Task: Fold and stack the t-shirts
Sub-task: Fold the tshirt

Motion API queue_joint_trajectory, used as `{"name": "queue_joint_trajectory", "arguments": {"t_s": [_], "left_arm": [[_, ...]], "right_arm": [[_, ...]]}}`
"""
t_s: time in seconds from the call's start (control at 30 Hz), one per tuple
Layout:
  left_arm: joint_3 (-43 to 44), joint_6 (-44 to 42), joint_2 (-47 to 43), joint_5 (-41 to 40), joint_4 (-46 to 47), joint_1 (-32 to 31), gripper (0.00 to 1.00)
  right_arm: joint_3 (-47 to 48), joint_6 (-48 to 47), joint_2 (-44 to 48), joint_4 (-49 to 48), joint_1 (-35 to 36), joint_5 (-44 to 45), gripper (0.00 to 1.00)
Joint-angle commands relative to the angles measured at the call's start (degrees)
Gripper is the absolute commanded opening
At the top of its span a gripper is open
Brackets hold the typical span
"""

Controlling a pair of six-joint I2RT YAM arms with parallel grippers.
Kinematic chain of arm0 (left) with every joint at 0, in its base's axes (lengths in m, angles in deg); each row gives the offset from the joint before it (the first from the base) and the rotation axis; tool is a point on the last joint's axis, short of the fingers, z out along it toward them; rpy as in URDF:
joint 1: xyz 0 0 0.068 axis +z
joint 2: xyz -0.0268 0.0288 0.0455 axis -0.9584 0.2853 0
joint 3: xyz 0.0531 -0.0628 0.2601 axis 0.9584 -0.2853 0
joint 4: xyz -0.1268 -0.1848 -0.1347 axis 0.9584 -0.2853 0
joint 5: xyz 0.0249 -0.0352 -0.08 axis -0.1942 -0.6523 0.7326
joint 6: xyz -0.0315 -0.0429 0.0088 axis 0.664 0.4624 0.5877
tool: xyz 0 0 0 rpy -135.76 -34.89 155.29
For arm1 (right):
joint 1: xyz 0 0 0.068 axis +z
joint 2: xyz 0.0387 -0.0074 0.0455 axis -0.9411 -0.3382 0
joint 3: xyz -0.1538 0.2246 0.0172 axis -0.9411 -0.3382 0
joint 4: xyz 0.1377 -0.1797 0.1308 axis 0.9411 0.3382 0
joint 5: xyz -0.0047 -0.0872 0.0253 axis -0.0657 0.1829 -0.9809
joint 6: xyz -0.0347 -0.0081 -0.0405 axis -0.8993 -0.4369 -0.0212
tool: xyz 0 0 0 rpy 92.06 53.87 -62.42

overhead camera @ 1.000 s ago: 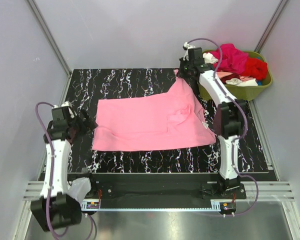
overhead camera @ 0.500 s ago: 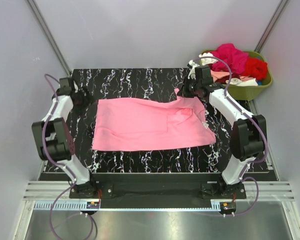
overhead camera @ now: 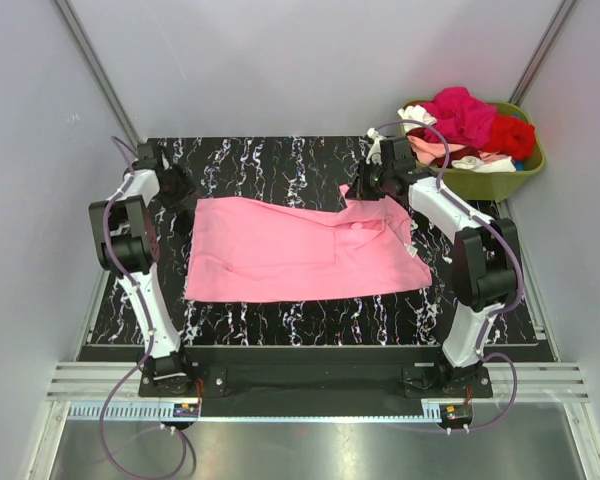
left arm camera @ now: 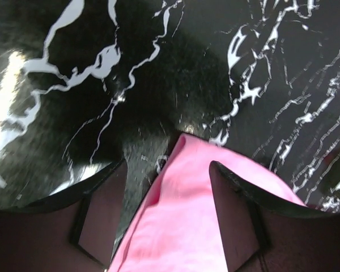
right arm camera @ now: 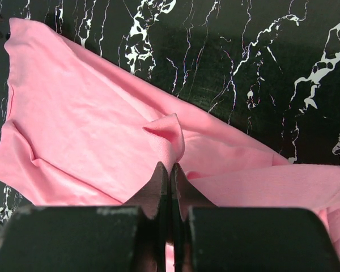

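Pink cotton tee (overhead camera: 300, 250) lies spread across the middle of the black marble table (overhead camera: 280, 160), with the other shirts (overhead camera: 470, 115) heaped in the olive tub (overhead camera: 528, 160) just off the far right corner. Your right gripper (right arm camera: 170, 168) has its jaws pressed together on a small peak of cloth at the far right edge, while your left gripper (left arm camera: 169, 164) stands wide, straddling the far left corner with cloth between the fingers but not pinched. Close the left fully on that corner before lifting, then raise both hands together and level, so the far edge should carry toward you without bunching.
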Motion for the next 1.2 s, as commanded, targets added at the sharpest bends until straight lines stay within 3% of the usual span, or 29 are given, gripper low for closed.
{"name": "queue_joint_trajectory", "arguments": {"t_s": [0.0,0.27,0.4,0.5,0.53,0.57,0.97,1.17], "left_arm": [[4.51,-0.08,2.02,1.24,0.41,-0.96,0.64],[3.02,1.15,3.61,1.51,3.12,-3.33,0.56],[2.75,1.24,4.49,2.91,3.83,-3.6,0.41],[2.49,1.24,4.06,3.96,3.92,-3.6,0.19],[2.49,1.15,3.88,3.97,3.92,-3.6,0.04],[2.49,0.97,3.44,3.79,3.83,-3.6,0.0],[4.43,-1.4,-3.67,8.36,1.37,-3.6,0.0],[-2.07,-3.07,-10.17,7.57,1.9,-3.51,0.0]], "right_arm": [[1.95,0.53,-0.24,-3.19,0.45,-1.76,0.0],[0.54,0.0,-2.17,-3.45,0.37,-2.11,0.0],[0.27,-0.18,-2.09,-3.45,0.37,-1.94,0.0],[0.27,-0.26,-2.18,-3.36,0.45,-1.23,0.0],[0.36,-0.09,-2.26,-3.36,0.37,-0.97,0.0],[0.45,0.0,-2.26,-3.28,0.28,-0.71,0.0],[5.55,2.11,0.54,3.84,-0.78,7.64,0.0],[0.81,4.13,6.25,5.86,-0.86,13.52,0.0]]}}
